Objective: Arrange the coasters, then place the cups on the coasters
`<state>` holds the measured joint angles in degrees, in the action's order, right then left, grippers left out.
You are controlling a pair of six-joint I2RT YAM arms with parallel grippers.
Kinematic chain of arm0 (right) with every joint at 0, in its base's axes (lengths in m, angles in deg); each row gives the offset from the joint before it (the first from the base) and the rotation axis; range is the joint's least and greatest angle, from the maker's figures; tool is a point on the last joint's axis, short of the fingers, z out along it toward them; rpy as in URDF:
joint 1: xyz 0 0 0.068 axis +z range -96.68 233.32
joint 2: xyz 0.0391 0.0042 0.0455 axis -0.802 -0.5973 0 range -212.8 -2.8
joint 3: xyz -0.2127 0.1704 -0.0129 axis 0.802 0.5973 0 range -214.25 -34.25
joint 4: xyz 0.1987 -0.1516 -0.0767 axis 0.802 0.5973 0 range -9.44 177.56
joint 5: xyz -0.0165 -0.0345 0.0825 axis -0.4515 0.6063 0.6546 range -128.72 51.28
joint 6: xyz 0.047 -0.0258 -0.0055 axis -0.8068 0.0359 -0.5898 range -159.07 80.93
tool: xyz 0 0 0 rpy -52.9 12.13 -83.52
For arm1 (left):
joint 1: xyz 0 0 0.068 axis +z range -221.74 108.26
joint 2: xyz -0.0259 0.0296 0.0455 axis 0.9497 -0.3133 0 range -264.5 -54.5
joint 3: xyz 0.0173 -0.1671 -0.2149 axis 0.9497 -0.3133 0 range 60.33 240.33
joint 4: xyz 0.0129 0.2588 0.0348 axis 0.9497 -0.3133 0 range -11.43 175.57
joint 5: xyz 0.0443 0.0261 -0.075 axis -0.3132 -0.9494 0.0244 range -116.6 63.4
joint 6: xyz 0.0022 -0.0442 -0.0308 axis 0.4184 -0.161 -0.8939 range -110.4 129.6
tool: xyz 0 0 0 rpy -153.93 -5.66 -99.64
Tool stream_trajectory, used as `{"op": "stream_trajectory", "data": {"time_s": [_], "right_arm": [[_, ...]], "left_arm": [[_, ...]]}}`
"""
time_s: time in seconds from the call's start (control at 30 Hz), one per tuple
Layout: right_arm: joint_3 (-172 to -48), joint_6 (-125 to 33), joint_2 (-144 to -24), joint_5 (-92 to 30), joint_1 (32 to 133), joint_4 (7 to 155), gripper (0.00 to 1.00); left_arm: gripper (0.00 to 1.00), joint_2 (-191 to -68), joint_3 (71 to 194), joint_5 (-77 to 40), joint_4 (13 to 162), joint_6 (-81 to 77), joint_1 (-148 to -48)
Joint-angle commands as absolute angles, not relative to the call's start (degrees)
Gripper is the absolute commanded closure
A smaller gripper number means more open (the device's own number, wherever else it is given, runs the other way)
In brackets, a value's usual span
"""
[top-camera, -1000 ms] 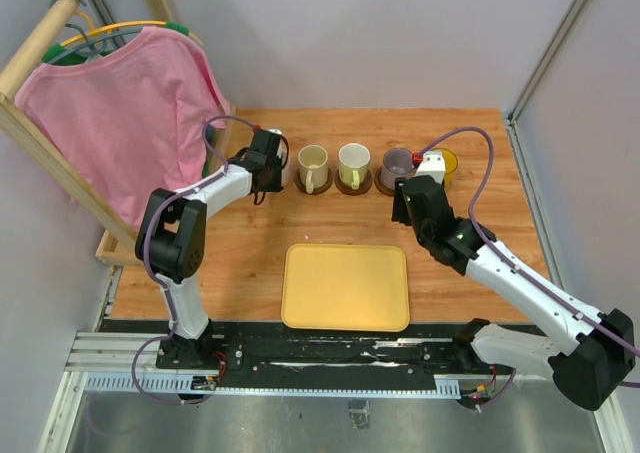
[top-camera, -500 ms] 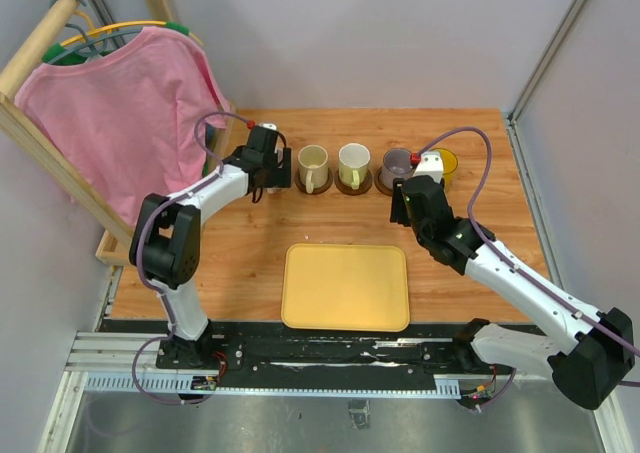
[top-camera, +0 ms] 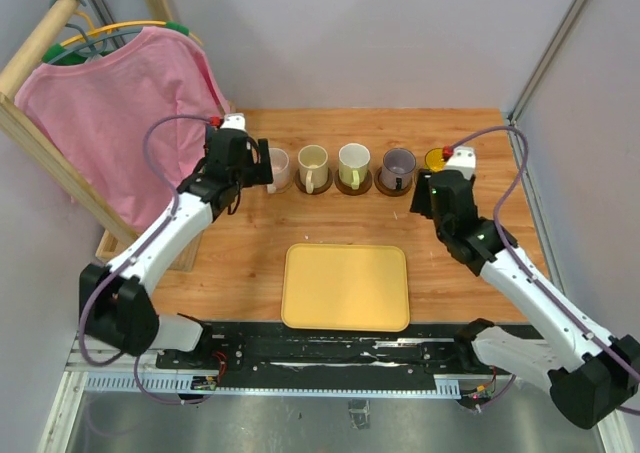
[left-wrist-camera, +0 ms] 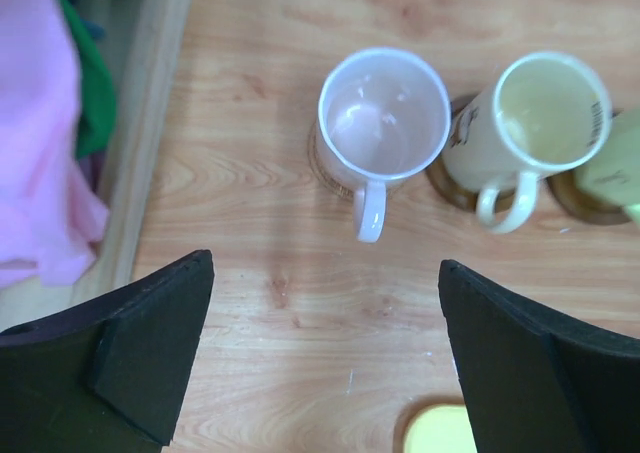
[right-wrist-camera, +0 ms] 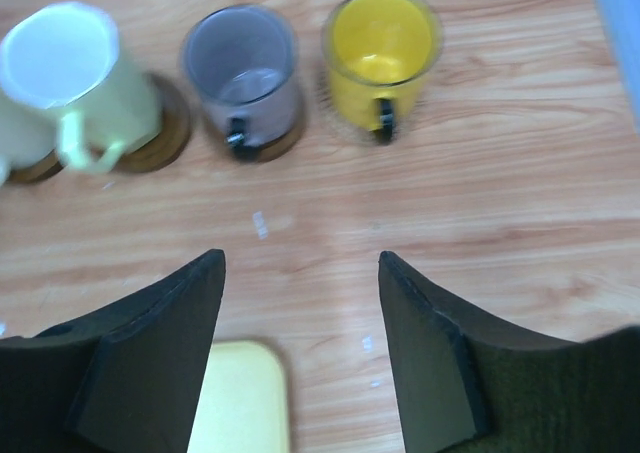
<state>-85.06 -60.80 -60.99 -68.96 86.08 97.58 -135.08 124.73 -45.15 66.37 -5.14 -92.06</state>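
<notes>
Five cups stand in a row at the back of the table: pink, pale yellow, whitish-green, purple-grey and amber yellow. Each sits on a coaster. A tan one shows under the pink cup, and dark brown ones under the whitish-green cup and the purple-grey cup. My left gripper hangs open and empty just in front of the pink cup. My right gripper is open and empty in front of the purple-grey and amber cups.
A yellow tray lies at the front middle of the table. A wooden rack with a pink garment leans at the left, its base rail close to the pink cup. A grey wall runs along the table's right edge.
My left gripper has opened, let go of the pink cup and drawn back to the left. My right gripper has widened and pulled back and to the right, off the purple-grey cup.
</notes>
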Motion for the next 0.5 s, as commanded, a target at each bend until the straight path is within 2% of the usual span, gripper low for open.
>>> {"op": "stream_trajectory", "data": {"time_s": [0.0, 0.13, 0.23, 0.37, 0.47], "right_arm": [[-83.4, -61.3, -57.2, -68.0, 75.9, 99.8, 0.32], [-82.1, -64.9, -52.5, -62.5, 64.4, 102.6, 0.22], [-81.0, -67.3, -47.3, -62.8, 57.7, 105.1, 0.16], [-79.6, -67.7, -39.5, -67.7, 55.6, 107.8, 0.01], [-80.2, -67.9, -36.4, -69.2, 55.6, 110.8, 0.01]], "left_arm": [[0.01, -125.5, 122.6, -48.1, 66.3, -7.8, -91.6], [0.00, -117.7, 121.9, -50.0, 63.7, -8.0, -91.6], [0.00, -113.5, 121.9, -53.5, 60.2, -8.3, -91.6], [0.00, -108.9, 120.9, -55.4, 55.0, -9.1, -91.6], [0.00, -106.4, 119.1, -53.1, 52.5, -9.7, -91.5]]}}
